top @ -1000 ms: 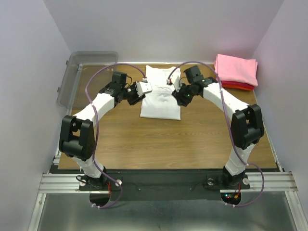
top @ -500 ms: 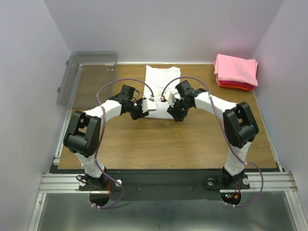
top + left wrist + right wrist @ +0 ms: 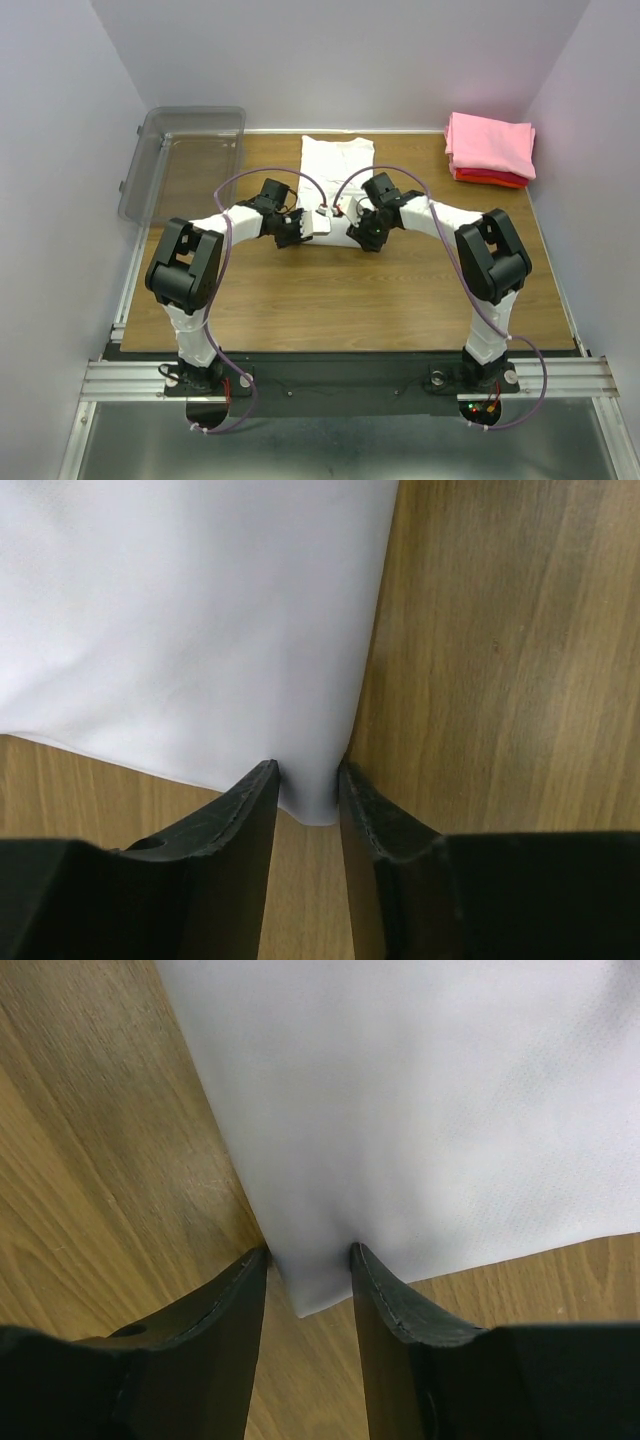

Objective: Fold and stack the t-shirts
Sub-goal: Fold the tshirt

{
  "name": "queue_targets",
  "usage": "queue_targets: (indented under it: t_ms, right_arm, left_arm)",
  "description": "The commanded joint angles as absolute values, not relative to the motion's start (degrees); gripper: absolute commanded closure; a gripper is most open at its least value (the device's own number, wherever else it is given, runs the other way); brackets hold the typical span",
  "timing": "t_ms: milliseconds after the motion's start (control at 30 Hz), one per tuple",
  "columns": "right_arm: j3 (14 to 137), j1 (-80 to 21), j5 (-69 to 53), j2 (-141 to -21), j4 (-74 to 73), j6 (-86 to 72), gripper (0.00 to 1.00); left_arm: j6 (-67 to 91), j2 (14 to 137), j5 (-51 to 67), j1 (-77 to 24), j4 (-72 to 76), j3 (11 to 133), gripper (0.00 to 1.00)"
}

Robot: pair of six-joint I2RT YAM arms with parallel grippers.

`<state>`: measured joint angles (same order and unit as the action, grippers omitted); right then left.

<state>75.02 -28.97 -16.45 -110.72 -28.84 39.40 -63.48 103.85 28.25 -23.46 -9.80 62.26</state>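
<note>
The white t-shirt lies flat on the wooden table at the back centre, folded into a narrow rectangle. Both arms reach down to its near end. My left gripper is open, and in the left wrist view its fingertips straddle one corner of the white cloth on the wood. My right gripper is open too, its tips either side of the other near corner of the cloth. A folded pink t-shirt rests on a folded red t-shirt at the back right.
A clear grey plastic bin leans at the table's back left corner. Purple cables loop over both arms. Grey walls close in the table at the left, back and right.
Both grippers moved from the shirt's sides toward the near edge and dropped onto its near corners. Their jaws widened and then narrowed around the cloth corners.
</note>
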Motion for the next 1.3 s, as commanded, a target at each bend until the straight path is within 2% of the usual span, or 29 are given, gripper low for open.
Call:
queue_targets:
  t_ms: [0, 100, 167, 267, 633, 700, 733, 767, 800, 900, 1267]
  right_arm:
    - [72.51, -29.44, -13.54, -110.31, -26.9, 40.34, 0.55]
    - [72.6, -29.44, -12.05, -108.99, -26.89, 39.3, 0.53]
    - [72.16, -29.53, -11.34, -107.32, -26.9, 39.11, 0.47]
    - [71.11, -29.53, -11.25, -104.07, -26.89, 39.81, 0.45]
    - [71.89, -29.62, -11.34, -109.16, -26.1, 40.6, 0.53]
    - [71.72, -29.71, -11.07, -109.6, -25.75, 41.04, 0.6]
    - [71.54, -29.62, -11.07, -109.77, -25.66, 41.04, 0.72]
    - [71.54, -29.62, -10.99, -109.69, -25.66, 40.78, 0.8]
    - [71.63, -29.62, -10.99, -109.51, -25.66, 40.52, 0.99]
    - [71.54, -29.62, -10.55, -106.63, -25.84, 39.38, 0.99]
    - [75.41, -29.44, -9.05, -94.67, -31.36, 35.77, 0.99]
  left_arm:
    - [-64.25, 105.03, 27.33, -23.99, -12.39, 64.78, 0.69]
    - [-63.55, 104.77, 27.68, -24.08, -12.22, 64.86, 0.84]
    - [-63.2, 104.59, 27.86, -24.08, -12.39, 65.13, 0.9]
    - [-63.54, 104.5, 27.95, -24.08, -12.48, 64.87, 0.96]
    - [-62.75, 105.03, 28.21, -24.08, -12.04, 64.86, 0.95]
    - [-62.67, 105.12, 28.39, -24.08, -12.04, 65.04, 0.95]
    - [-62.58, 105.2, 28.56, -24.08, -12.04, 65.21, 0.95]
    - [-62.06, 105.12, 28.74, -24.08, -12.13, 65.3, 0.95]
    - [-61.88, 104.94, 28.83, -24.08, -12.56, 65.56, 0.96]
    - [-60.91, 103.72, 29.88, -23.91, -13.88, 66.44, 1.0]
    - [-56.43, 93.8, 32.6, -21.97, -21.62, 71.55, 1.0]
